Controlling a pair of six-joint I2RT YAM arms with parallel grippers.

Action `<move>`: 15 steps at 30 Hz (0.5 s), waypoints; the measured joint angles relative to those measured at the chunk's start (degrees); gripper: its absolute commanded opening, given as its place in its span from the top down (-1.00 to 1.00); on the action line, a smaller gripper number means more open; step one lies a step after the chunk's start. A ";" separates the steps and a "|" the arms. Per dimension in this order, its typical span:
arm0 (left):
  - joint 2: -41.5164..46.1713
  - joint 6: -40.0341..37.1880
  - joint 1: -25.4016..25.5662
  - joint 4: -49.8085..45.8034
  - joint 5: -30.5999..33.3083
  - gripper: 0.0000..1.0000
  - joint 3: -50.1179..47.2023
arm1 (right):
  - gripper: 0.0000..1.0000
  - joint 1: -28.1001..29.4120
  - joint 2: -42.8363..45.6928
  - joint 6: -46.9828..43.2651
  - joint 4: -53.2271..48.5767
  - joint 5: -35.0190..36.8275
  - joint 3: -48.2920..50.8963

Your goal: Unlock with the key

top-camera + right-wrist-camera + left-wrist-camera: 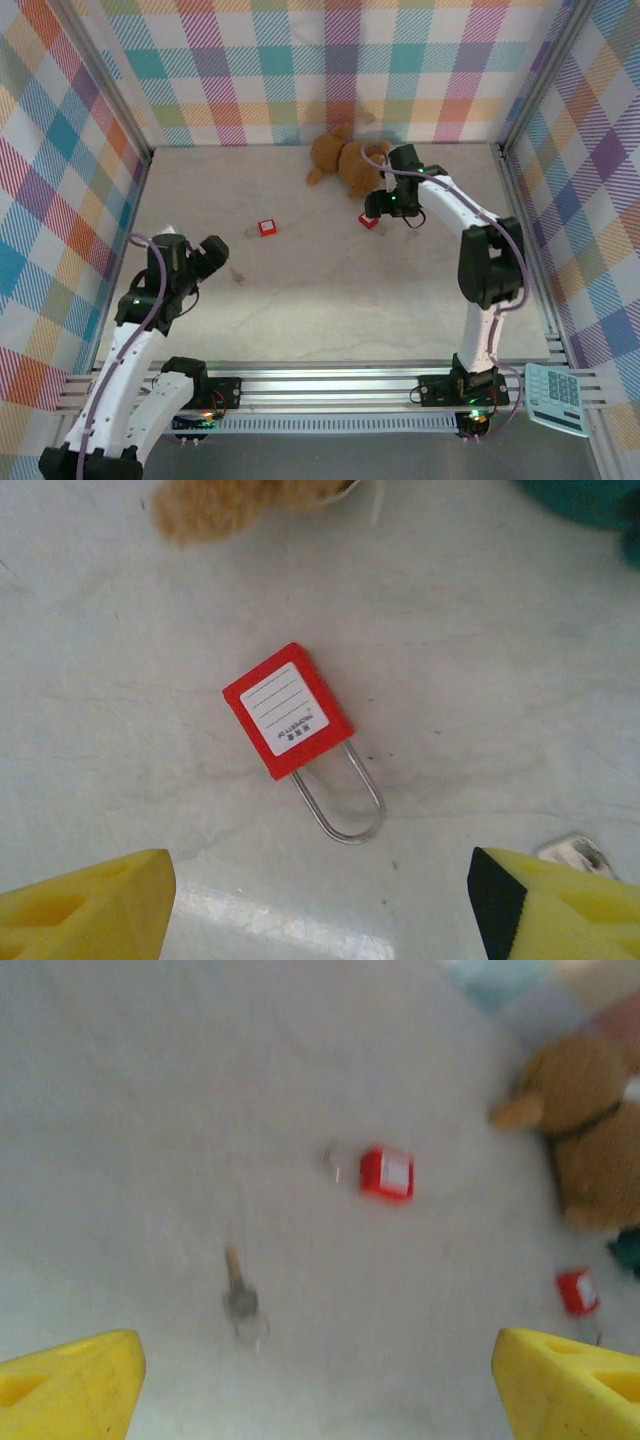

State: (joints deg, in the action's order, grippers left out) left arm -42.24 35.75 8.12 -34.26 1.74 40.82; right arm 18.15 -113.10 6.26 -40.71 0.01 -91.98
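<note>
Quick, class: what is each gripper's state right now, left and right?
Left gripper: open, fingers wide apart, holding nothing.
Right gripper: open above a red padlock, holding nothing.

There are two red padlocks in the top view: the first padlock (266, 228) lies left of centre, and the second padlock (370, 221) lies right of centre, just below the plush. There is one silvery key (238, 1295), lower left of centre in the left wrist view. One brown plush bear (345, 160) sits at the upper middle of the desk (330, 300). One calculator (556, 398) is in the lower right corner. One small silvery piece (575, 852) shows at the lower right of the right wrist view, half hidden, and its kind cannot be told.
</note>
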 measured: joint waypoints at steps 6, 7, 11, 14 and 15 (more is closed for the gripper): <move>1.53 1.57 0.37 -1.73 -8.57 -0.79 -5.22 | -0.64 2.10 -9.05 -5.44 -7.06 3.02 -9.75; 2.10 1.68 0.37 -1.68 -9.16 -0.79 -5.27 | -0.63 2.19 -10.10 -5.97 -7.98 3.34 -11.02; 3.91 1.99 0.37 -1.66 -11.52 -0.80 -5.29 | -0.54 2.19 -13.99 -7.78 -11.08 4.09 -15.54; 4.11 2.01 0.37 -1.66 -12.72 -0.81 -5.29 | -0.41 2.27 -16.44 -8.41 -12.72 4.11 -18.10; 4.09 2.01 0.37 -1.66 -12.96 -0.80 -5.31 | -0.38 2.32 -16.98 -8.39 -13.07 4.09 -18.58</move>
State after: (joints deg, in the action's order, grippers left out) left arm -38.15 37.76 8.49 -35.92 -11.22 35.51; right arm 20.47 -130.08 -2.13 -53.78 4.10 -110.56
